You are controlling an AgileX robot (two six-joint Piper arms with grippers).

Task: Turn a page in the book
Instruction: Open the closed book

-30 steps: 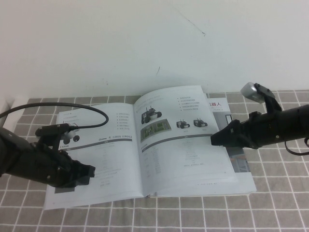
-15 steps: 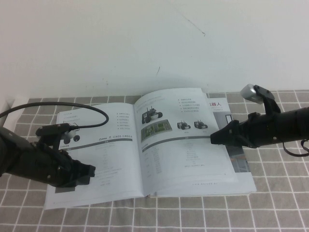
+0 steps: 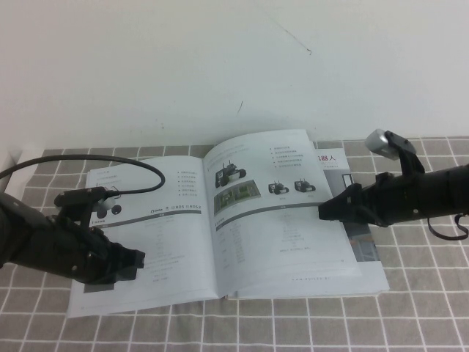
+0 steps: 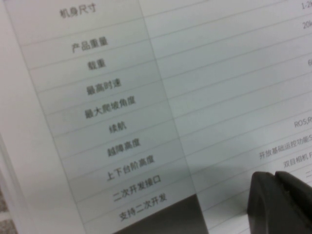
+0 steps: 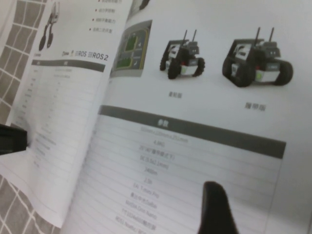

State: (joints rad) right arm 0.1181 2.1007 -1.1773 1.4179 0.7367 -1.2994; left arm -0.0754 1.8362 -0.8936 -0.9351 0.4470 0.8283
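The book (image 3: 227, 227) lies open on the grey tiled table (image 3: 410, 315), wider than many tiles. The page (image 3: 275, 213) with the black wheeled robots and the grey-barred table is the right-hand leaf, and its outer edge stands a little above the leaf below.

The right gripper (image 3: 325, 211) is at this outer edge, touching it or just beside it. If its jaws are released or clenched cannot be told, because only one dark finger (image 5: 214, 207) shows over the page.

The left gripper (image 3: 136, 264) rests low on the left-hand leaf (image 3: 146, 235), near its lower edge, with the jaws seeming pressed together.

The risk is that the glossy leaf slips from the right gripper and falls flat again. Also two leaves may come together, or the thin paper may crease if it is pushed toward the spine too hard.
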